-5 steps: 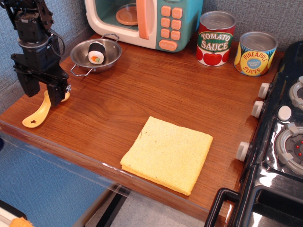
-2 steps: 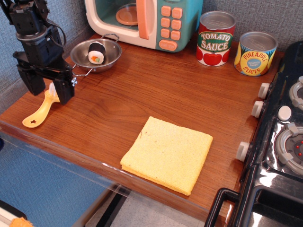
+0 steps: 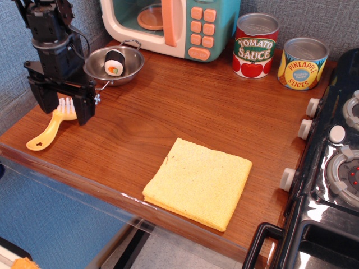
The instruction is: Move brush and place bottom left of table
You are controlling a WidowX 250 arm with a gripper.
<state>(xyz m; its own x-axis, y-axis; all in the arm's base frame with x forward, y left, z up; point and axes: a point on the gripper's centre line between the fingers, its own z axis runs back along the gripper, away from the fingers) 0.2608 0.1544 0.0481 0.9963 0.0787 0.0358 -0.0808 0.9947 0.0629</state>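
The pale-yellow brush [image 3: 46, 133] lies flat on the wooden table [image 3: 185, 106] near its front left corner. Its whitish bristles point toward the back and its rounded handle end, with a small hole, lies near the table's edge. My black gripper [image 3: 67, 114] hangs open just above the bristle end, with one finger on each side of it. It holds nothing, and the brush rests on the table by itself.
A metal bowl [image 3: 114, 64] holding a sushi roll stands just behind the gripper. A toy microwave [image 3: 168, 25], a tomato sauce can [image 3: 256, 45] and a pineapple can [image 3: 303, 63] line the back. A yellow cloth [image 3: 197, 182] lies front centre, and a black stove [image 3: 331, 168] stands at the right.
The gripper has shifted a little right, still over the brush. The brush stays on the table and its bristles now show between the fingers.
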